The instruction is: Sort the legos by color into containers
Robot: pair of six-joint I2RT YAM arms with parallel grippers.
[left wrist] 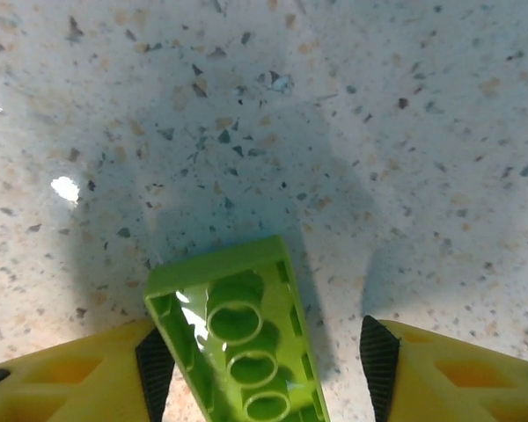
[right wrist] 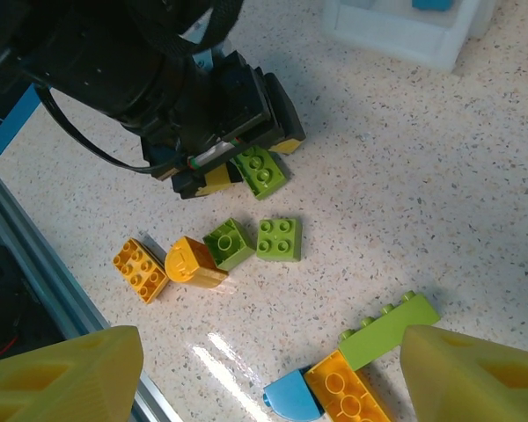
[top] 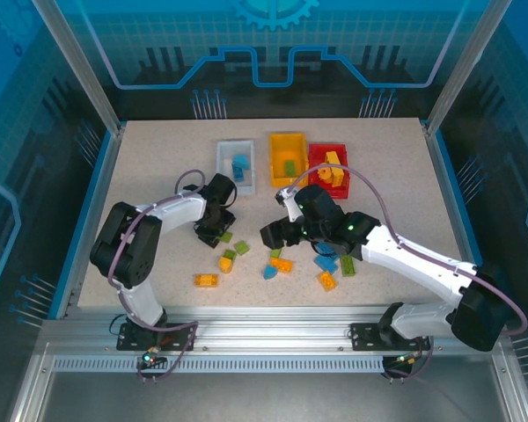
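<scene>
Green brick point(left wrist: 229, 325), btm cut off, sits btwn pads of left gripper point(left wrist: 266, 356), one pad not touching; right gripper point(right wrist: 268, 356) wide, empty.

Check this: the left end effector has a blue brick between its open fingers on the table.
Not blue: the brick on the table between the open fingers of the left end effector is green; the left wrist view shows it.

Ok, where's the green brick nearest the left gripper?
The green brick lies between the open fingers of the left gripper, left of centre in the top view, near the white bin.
</scene>
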